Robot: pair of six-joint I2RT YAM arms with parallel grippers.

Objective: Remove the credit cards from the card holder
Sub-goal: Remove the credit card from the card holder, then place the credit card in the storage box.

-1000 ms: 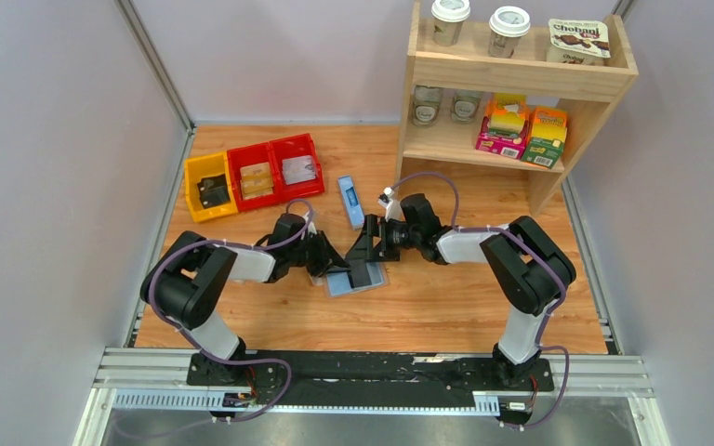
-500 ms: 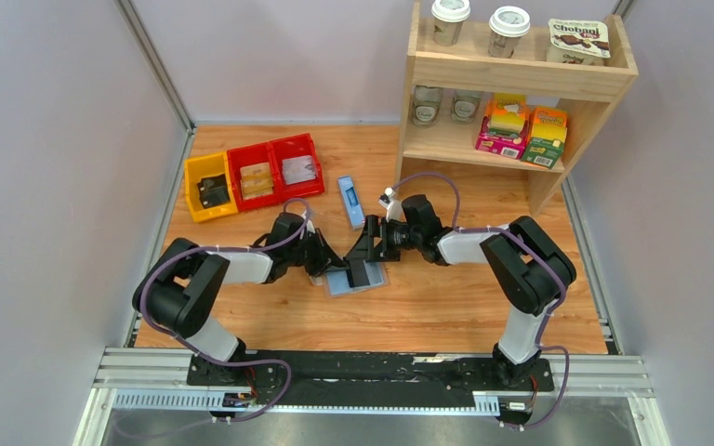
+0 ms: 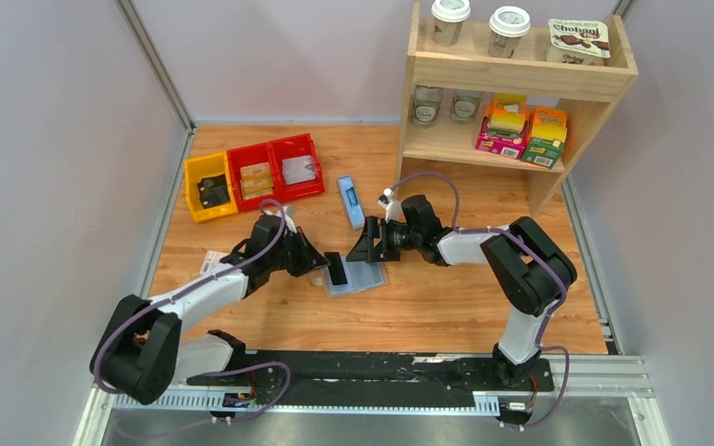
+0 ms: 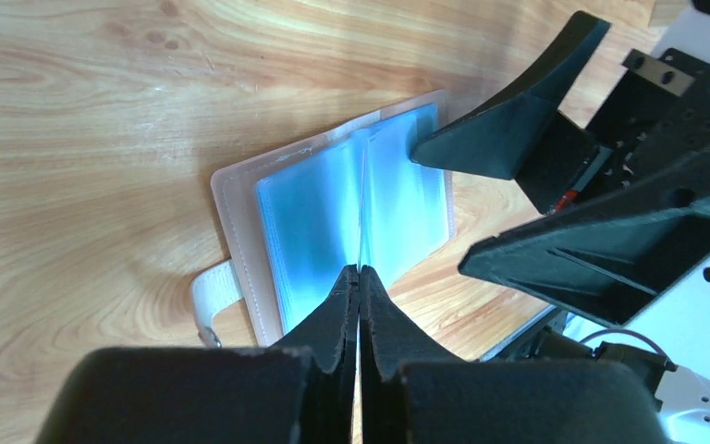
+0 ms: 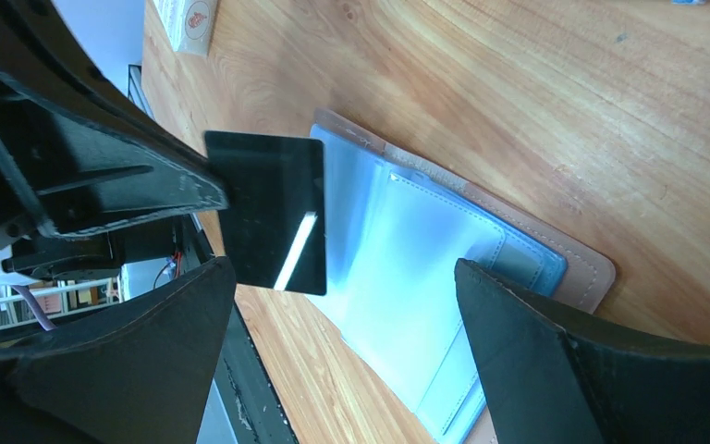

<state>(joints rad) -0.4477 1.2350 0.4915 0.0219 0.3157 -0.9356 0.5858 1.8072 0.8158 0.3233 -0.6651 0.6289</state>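
The card holder (image 3: 361, 280) lies open on the table, pale blue lining up, tan rim showing; it also shows in the left wrist view (image 4: 310, 217) and the right wrist view (image 5: 425, 250). My left gripper (image 3: 325, 267) is shut on a black credit card (image 3: 337, 270), held clear of the slots over the holder's left edge. The card shows flat in the right wrist view (image 5: 273, 213) and edge-on between my shut jaws in the left wrist view (image 4: 360, 273). My right gripper (image 3: 370, 247) is open, empty, and hovers over the holder's far side (image 5: 342, 268).
A pink-and-white packet (image 3: 212, 263) lies left of my left arm. A long blue box (image 3: 350, 202) lies behind the holder. A yellow bin (image 3: 209, 186) and two red bins (image 3: 277, 169) stand back left. A wooden shelf (image 3: 511, 93) stands back right.
My left arm has drawn back to the left with the black card in its jaws, pulling it off the holder. The right arm has stayed where it was.
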